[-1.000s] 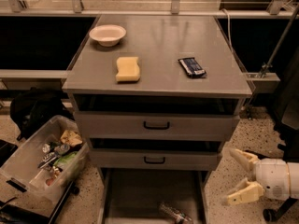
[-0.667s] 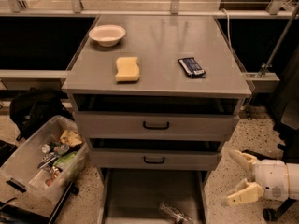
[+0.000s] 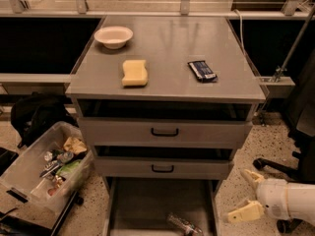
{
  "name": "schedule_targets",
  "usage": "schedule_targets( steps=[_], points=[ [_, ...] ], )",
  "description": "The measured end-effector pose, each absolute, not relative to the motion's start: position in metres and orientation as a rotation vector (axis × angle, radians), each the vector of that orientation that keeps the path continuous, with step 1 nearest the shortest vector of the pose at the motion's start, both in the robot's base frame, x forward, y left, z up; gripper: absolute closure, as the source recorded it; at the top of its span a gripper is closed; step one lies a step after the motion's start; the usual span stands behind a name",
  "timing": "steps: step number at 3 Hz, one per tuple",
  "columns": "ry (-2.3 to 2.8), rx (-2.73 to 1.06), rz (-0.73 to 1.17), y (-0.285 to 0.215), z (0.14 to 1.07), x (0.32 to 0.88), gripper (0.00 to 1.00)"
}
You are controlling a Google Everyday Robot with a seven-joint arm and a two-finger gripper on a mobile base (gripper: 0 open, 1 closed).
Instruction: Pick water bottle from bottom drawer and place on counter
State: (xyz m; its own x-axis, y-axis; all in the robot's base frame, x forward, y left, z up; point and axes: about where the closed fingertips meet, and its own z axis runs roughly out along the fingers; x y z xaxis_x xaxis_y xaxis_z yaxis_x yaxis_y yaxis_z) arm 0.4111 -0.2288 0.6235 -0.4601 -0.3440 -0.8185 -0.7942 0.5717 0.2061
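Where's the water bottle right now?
Camera view: the water bottle lies in the bottom drawer, right of centre; the open tool hovers just right of the drawer.

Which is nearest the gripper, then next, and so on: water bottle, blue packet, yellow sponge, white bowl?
The gripper sits low right.
1. water bottle, in the bottom drawer
2. blue packet, right side of counter
3. yellow sponge, counter middle
4. white bowl, far left corner

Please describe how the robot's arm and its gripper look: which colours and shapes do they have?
The gripper sits low at the right of the view, beside the bottom drawer. It has two pale cream-yellow fingers, blocky and tapering, spread open. They join a rounded, smooth white arm segment, shaped like a thick cylinder. No cables show on it.
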Motion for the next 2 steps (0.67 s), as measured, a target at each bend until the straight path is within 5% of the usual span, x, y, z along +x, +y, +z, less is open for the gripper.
schedule_targets(
  steps=[2],
  points=[
    [2.211,-0.799,0.648,-0.259,0.506,0.409,0.0]
  ],
)
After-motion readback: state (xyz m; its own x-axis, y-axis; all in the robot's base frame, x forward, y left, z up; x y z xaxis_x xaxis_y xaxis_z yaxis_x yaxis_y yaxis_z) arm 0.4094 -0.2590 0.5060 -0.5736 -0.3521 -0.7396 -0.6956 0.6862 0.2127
